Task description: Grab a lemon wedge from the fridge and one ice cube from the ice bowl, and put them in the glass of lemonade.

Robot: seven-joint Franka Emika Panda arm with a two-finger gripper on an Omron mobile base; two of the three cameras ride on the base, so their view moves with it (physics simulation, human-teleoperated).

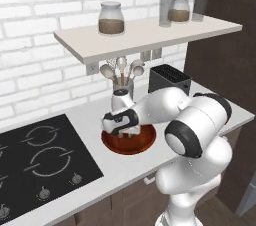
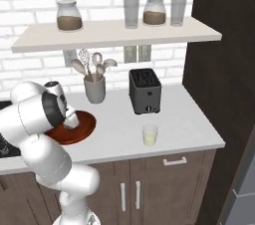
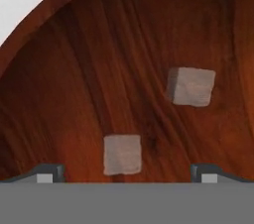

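Hand view looks straight down into the ice bowl [image 3: 99,69], with the tool [image 3: 127,173] hanging low over it, its two fingertips [image 3: 47,174] set wide apart and nothing between them but wood and ice. The nearer ice cube [image 3: 122,154] lies between the tips, a little toward the left-hand one in this view; a second cube [image 3: 191,86] lies farther up the bowl floor, apart from the first.

The step in hand looks to be taking one cube. To do it well, I would centre the tool over the nearer cube so both tips meet flat faces, go down until the tips are just above the wood, and close gently: a small slick block may squirt sideways or skate along the curved floor. Keeping to the nearer cube avoids dragging the other one along.

The cubes are pale, greyish and translucent, roughly square from above, tiny against the reddish-brown grained bowl.

From the left base view the tool [image 1: 125,129] is inside the rim of the bowl [image 1: 145,144], which sits on the counter [image 1: 115,170]. The glass of lemonade [image 2: 150,135] stands on the counter in front of the toaster [image 2: 145,91], well apart from the bowl [image 2: 84,124].
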